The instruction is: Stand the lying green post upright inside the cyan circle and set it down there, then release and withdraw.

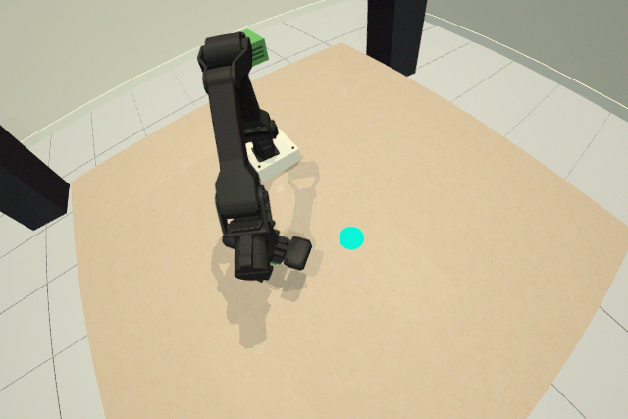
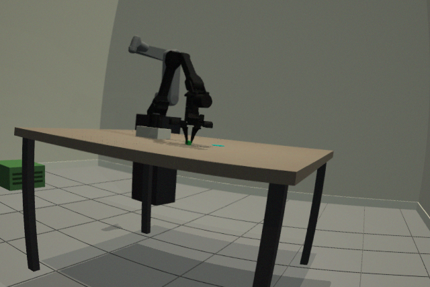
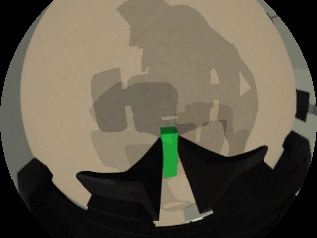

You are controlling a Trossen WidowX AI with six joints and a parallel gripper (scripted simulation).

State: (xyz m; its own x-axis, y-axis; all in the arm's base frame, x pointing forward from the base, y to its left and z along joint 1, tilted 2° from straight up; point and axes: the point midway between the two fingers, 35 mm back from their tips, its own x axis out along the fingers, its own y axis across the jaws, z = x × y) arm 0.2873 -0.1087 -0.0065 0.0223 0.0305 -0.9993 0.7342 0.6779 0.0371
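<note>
The green post (image 2: 189, 143) (image 3: 170, 158) lies on its side at table level, between the fingertips. In the top view only a sliver of the post (image 1: 274, 262) shows under the arm. My gripper (image 2: 189, 140) (image 3: 168, 140) points down and is shut on the post, with the fingertips near one end of it in the wrist view. The flat cyan circle (image 1: 351, 237) (image 2: 218, 145) lies on the table to the right of the gripper in the top and exterior views, with nothing standing on it. It does not show in the wrist view.
The arm's white base block (image 1: 281, 163) (image 2: 152, 132) sits on the tan table (image 1: 431, 302) (image 2: 260, 158), behind the gripper. Off the table are black pedestals (image 1: 395, 19), one bearing a grey arm (image 2: 171, 82), and a green box (image 1: 258, 49) (image 2: 33, 174) on the floor.
</note>
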